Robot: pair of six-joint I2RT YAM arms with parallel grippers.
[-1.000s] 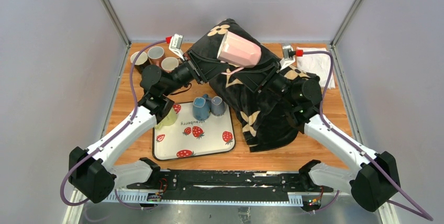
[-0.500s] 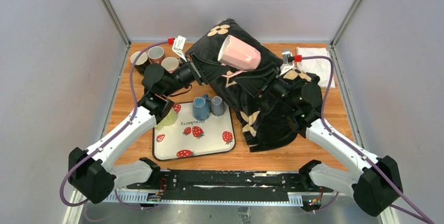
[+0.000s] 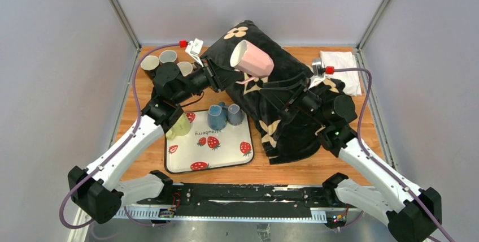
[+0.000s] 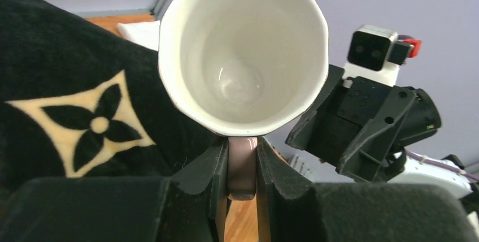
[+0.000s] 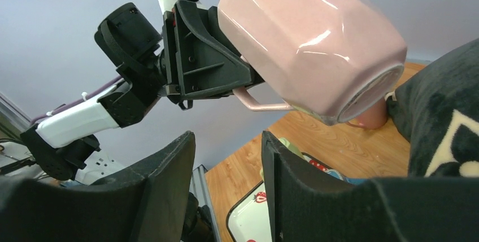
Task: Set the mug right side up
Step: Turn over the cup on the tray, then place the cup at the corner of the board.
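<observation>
Above my wooden bench [image 3: 265, 171], grey walls [image 3: 56, 55] around, my left tool [image 4: 243, 165] is clenched on the handle of the pink mug [image 3: 252, 59] — its mouth facing left — and my right tool [image 5: 227, 146] hangs released just right of it.

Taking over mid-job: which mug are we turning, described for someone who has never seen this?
Find the black flower-print blanket in the middle. Over its far end, the left gripper holds a pink mug by the handle, tilted in the air. It alone is faceted and lifted; the blue mugs sit on the strawberry tray.
</observation>
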